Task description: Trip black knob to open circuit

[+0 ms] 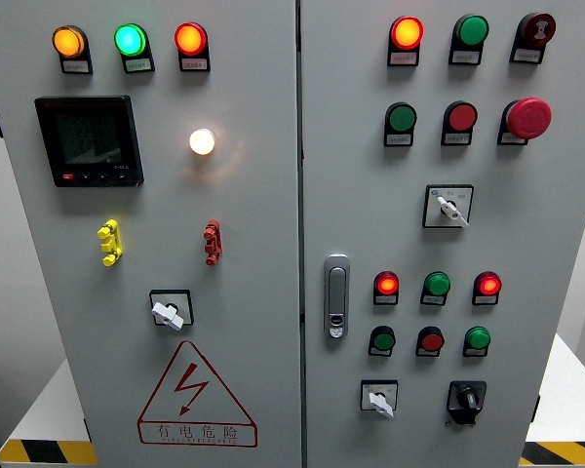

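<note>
A grey electrical cabinet fills the head view. The black knob sits at the lower right of the right door, on a black square plate, its pointer turned slightly left of straight down. To its left is a white selector knob. Neither of my hands nor arms shows in the picture.
The right door holds a chrome door handle, a red emergency button, another white selector and rows of red and green lamps. The left door carries a meter display, a lit white lamp, a white selector and a warning triangle.
</note>
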Tool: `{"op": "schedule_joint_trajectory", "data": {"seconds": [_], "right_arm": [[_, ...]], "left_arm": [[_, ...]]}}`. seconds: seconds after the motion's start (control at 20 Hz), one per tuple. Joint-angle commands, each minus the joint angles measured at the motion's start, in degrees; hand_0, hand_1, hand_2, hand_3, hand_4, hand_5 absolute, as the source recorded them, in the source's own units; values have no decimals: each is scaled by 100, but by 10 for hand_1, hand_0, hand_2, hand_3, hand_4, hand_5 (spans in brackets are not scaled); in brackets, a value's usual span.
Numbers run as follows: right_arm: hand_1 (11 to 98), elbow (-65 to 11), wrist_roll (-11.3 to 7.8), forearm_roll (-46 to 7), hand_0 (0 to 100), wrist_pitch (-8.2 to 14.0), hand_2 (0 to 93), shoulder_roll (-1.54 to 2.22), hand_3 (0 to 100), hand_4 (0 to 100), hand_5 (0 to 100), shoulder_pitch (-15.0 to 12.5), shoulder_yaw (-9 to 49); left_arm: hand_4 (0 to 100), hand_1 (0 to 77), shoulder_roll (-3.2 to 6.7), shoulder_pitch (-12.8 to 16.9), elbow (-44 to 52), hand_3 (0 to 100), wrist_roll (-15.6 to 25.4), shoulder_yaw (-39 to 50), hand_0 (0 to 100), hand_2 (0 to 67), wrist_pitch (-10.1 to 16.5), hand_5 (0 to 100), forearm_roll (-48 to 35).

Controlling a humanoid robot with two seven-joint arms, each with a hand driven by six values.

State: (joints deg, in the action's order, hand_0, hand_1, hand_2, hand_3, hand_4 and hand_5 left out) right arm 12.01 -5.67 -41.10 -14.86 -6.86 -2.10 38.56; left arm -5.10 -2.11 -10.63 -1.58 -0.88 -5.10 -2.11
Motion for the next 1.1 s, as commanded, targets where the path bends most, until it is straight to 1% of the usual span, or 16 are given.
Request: {"op": "schedule_joint_trajectory", "data": {"seconds": [0.0,0.1,0.15,0.2,0.25,0.3,0.35,0.4,0.55,0.6,0.7,0.75,0.85,0.95,1.0,1.05], "right_arm": [[420,135,-5,-47,681,-219,0,1,136,26,135,17,273],[419,162,-13,5,681,-254,0,9,133,22,130,95,293],[419,127,-13,-21,681,-219,0,9,132,21,130,105,197],[419,92,-5,-47,681,-210,0,1,131,20,129,105,187],[418,74,-5,-91,681,-210,0,1,130,19,128,114,300],[417,47,13,-283,681,-228,0,1,130,18,128,114,606],[417,-40,39,-633,681,-228,0,1,130,18,128,105,887],[417,-110,57,-1193,680,-245,0,1,130,18,128,96,1325],[416,-155,66,-2600,678,-272,0,1,130,18,128,87,2608],[417,-207,57,-3005,677,-272,0,1,130,18,128,87,2908],[417,-479,39,-3849,677,-272,0,1,130,18,128,87,3611],[417,-715,48,-4253,676,-272,0,1,130,19,130,87,4076],[418,-1059,39,-5070,675,-298,0,1,132,21,133,87,4631],[422,-1235,30,-5713,672,-429,0,1,137,25,134,105,5229],[423,-1384,39,-5986,671,-561,0,1,140,26,134,114,5536],[423,-1507,31,-6154,671,-666,0,1,141,26,135,114,5696]], "left_arm": [[98,0,0,0,0,262,0,0,0,194,0,86,0],[98,0,0,0,0,262,0,0,0,194,0,86,0],[98,0,0,0,0,262,0,0,0,194,0,86,0],[98,0,0,0,0,262,0,0,0,194,0,86,0],[98,0,0,0,0,262,0,0,0,194,0,86,0],[98,0,0,-9,0,262,0,0,0,194,0,86,0],[98,0,0,0,0,262,0,0,0,194,0,86,0],[98,0,0,0,0,262,0,0,0,194,0,86,0],[98,0,0,0,0,262,0,0,0,194,0,86,0],[98,0,0,0,0,262,0,0,0,194,0,86,0],[98,0,0,0,0,262,0,0,0,194,0,86,0],[98,0,0,0,0,262,0,0,0,194,0,86,0],[98,0,0,0,0,262,0,0,0,194,0,86,0],[98,0,0,0,0,262,0,0,0,194,0,86,0],[98,0,0,0,0,262,0,0,0,194,0,86,0],[98,0,0,0,0,262,0,0,0,194,0,86,0]]}}
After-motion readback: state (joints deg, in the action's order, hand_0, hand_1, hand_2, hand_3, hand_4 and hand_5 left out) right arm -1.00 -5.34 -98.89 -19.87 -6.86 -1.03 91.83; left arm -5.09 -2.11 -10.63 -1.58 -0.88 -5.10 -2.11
